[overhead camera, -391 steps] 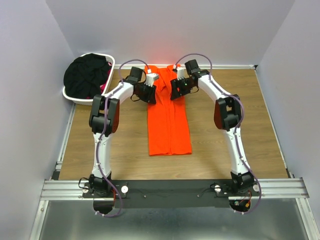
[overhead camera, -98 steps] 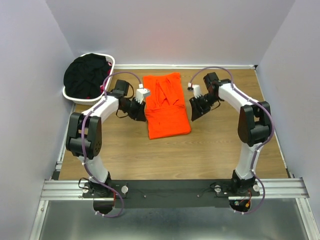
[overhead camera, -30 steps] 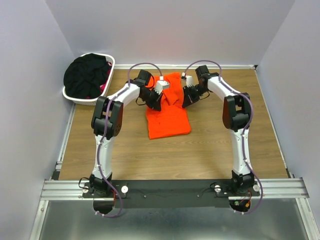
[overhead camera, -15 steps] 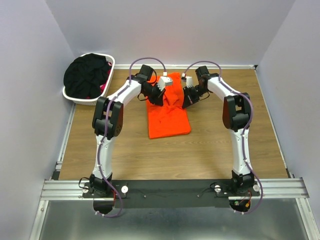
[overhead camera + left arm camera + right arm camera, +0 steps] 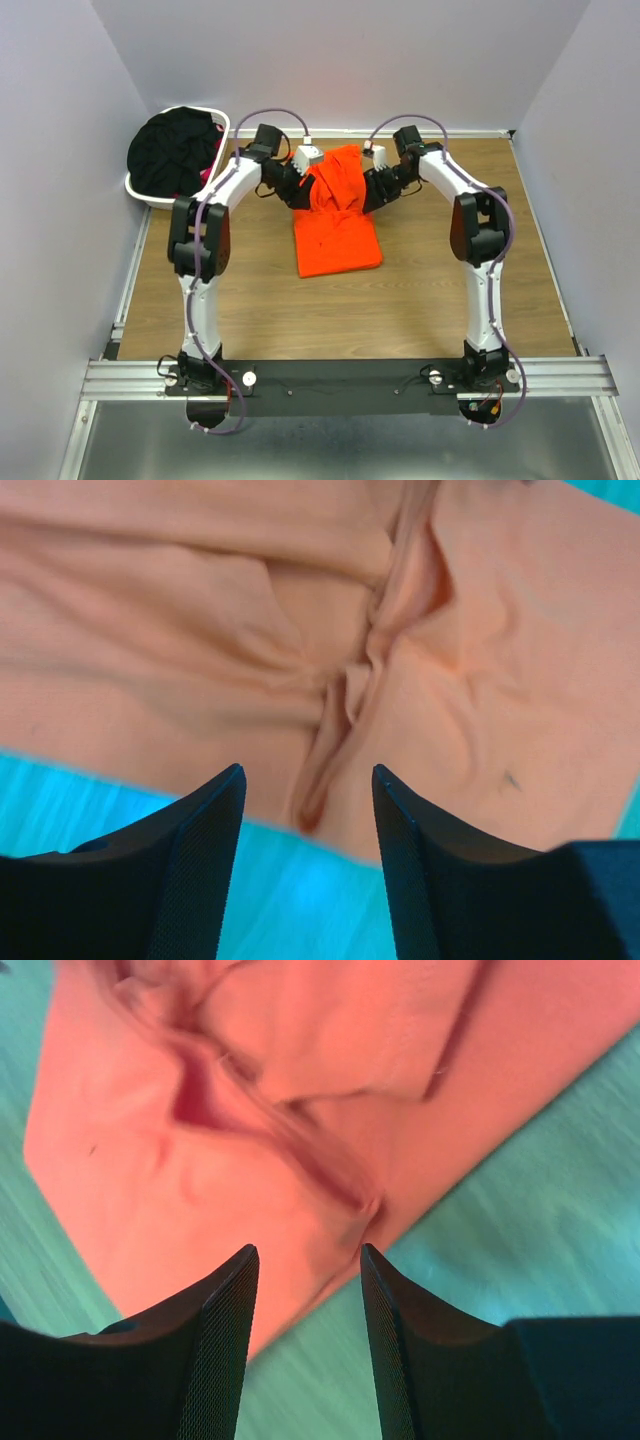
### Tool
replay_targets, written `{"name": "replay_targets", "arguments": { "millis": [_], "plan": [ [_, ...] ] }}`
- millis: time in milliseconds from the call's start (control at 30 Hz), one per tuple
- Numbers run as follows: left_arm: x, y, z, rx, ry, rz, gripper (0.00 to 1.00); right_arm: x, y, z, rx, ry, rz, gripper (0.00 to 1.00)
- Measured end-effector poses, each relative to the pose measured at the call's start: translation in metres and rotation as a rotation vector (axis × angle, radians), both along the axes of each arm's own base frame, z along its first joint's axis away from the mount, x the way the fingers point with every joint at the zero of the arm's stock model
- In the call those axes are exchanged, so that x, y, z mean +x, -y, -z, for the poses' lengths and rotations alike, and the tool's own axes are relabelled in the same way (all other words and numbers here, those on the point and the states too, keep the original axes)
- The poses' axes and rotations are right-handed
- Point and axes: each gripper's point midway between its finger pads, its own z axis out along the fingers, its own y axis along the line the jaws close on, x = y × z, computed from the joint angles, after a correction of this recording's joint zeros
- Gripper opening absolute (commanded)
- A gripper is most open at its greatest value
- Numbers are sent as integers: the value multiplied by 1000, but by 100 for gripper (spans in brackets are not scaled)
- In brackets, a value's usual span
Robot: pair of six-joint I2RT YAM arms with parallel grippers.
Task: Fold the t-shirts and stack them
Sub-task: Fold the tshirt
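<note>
Two arms reach to the far middle of the tabletop point(image 5: 430, 285), one on each side of the orange t-shirt point(image 5: 338, 240). The shirt lies folded into a narrow strip, its long axis running near to far and tilted slightly so that the near end sits a little to the right. The near half is flat and smooth. The far half is bunched into raised creases between the two arms.

The left end effector point(image 5: 308, 775) is at the shirt's far left edge with its fingers point(image 5: 200, 865) spread. In the left wrist view, a puckered ridge of orange cloth lines up with the gap just beyond the tips. The right end effector point(image 5: 307, 1252) is at the far right edge, also spread, facing a deep crease and a folded-over flap. Neither pair of tips is closed on the cloth.

At the far left corner stands a white laundry basket point(image 5: 140, 190) piled with black t-shirts point(image 5: 172, 150). A bit of pink cloth point(image 5: 209, 172) shows at its right side, well apart from the orange shirt.
</note>
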Motion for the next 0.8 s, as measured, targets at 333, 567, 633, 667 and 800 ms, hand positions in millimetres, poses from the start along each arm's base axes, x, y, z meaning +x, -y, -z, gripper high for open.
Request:
{"name": "replay_targets", "arguments": {
  "millis": [333, 567, 633, 667, 800],
  "plan": [
    [-113, -40, -94, 7, 426, 163, 80, -56, 38, -100, -77, 435, -268, 51],
    [-187, -36, -22, 88, 503, 357, 73, -113, 57, -38, -188, 456, -533, 45],
    [-199, -28, -7, 101, 510, 410, 70, -125, 56, -24, -201, 441, -580, 44],
    [-204, -23, -3, 107, 524, 436, 67, -136, 50, -14, -204, 434, -626, 44],
    [-199, -5, 1, 117, 587, 480, 63, -152, 30, -4, -194, 478, -727, 43]
  ]
}}
